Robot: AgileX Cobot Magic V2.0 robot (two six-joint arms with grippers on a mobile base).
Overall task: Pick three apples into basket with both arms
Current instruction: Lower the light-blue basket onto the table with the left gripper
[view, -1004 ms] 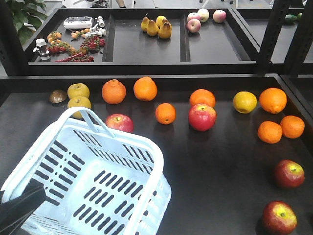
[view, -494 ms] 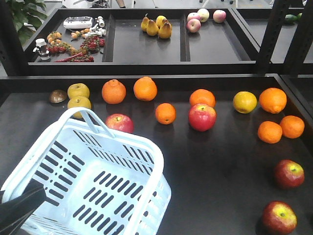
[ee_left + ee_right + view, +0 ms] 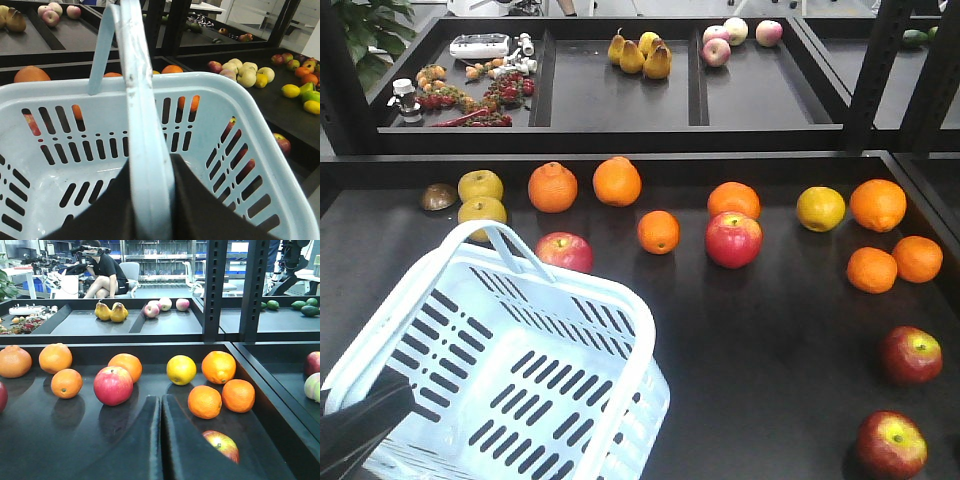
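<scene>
Front view: the left claw [image 3: 360, 425] sits low at the near corner of the basket [image 3: 638, 380], which spreads out ahead and to its right. The first apple [image 3: 564, 250] lies just past the far rim. The second apple [image 3: 733, 240] is farther right, and the third apple [image 3: 910, 355] and fourth apple [image 3: 892, 443] are well off to the right.

Left wrist view: two black fingers [image 3: 210, 210] are clamped tight on the basket's handle [image 3: 142, 125], which rises between them.

Right wrist view: the right claw [image 3: 160, 440] is closed to a sliver and holds nothing. The second apple is ahead and a touch left among oranges [image 3: 205, 401]. The third apple is close by on the right, partly hidden.
</scene>
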